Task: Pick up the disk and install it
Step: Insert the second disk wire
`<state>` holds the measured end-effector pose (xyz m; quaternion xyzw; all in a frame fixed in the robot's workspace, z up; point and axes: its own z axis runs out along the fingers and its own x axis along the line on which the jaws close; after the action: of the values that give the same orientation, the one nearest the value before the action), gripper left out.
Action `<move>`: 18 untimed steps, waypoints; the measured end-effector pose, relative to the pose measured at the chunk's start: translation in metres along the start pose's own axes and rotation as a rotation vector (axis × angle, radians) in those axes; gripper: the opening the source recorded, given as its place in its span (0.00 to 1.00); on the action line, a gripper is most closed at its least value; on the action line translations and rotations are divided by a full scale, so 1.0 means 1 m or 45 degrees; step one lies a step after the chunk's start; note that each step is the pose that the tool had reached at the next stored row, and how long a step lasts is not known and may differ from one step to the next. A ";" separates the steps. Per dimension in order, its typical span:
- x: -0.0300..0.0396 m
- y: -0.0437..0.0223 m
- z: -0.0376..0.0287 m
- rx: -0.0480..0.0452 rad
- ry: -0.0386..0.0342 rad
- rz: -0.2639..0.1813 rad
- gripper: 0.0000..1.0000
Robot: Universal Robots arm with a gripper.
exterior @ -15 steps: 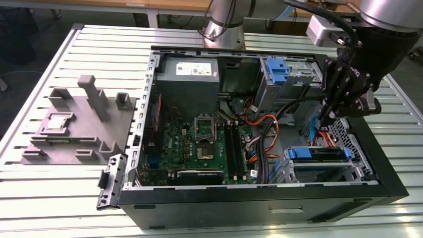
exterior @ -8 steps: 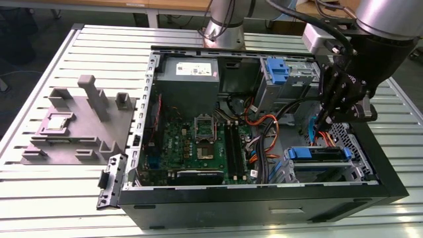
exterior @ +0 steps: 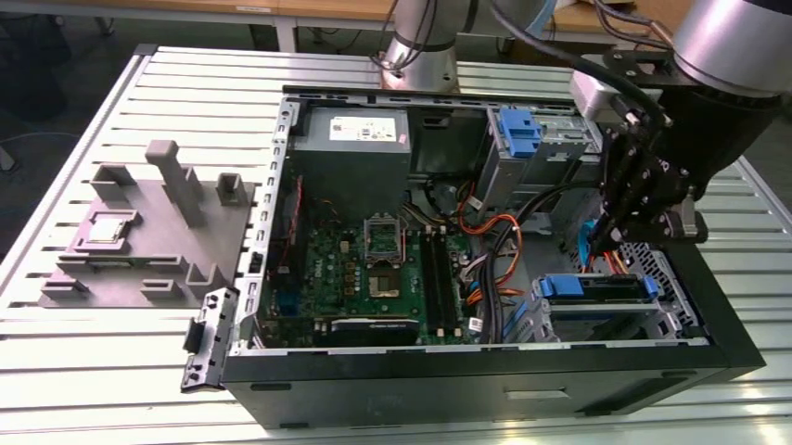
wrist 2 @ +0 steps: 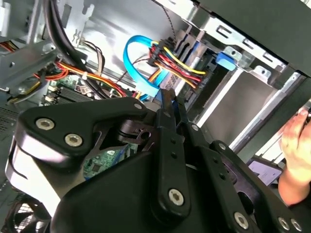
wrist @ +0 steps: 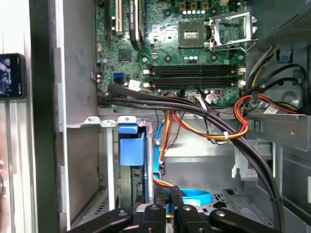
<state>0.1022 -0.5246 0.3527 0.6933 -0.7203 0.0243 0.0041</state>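
My gripper (exterior: 629, 232), fingers closed on a cable, hangs inside the case (exterior: 495, 366), just above the disk (exterior: 594, 288) in its bay.

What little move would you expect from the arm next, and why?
Probably a slow move toward the end of the disk with the held cable. The disk, by its blue frame, already seems to sit in its bay, and the end effector hangs low among the cables beside it, so connecting the one it holds would likely come next.

Lab: slotted aluminium bench (exterior: 520, 69), opened computer case (exterior: 495, 362)
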 end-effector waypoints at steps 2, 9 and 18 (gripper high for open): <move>0.0032 0.0001 0.0007 0.001 -0.0004 -0.006 0.16; 0.0089 0.0005 0.0035 0.008 -0.0015 -0.040 0.16; 0.0171 0.0008 0.0097 0.015 -0.0017 -0.042 0.16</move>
<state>0.1011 -0.5421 0.3437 0.7050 -0.7086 0.0279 0.0001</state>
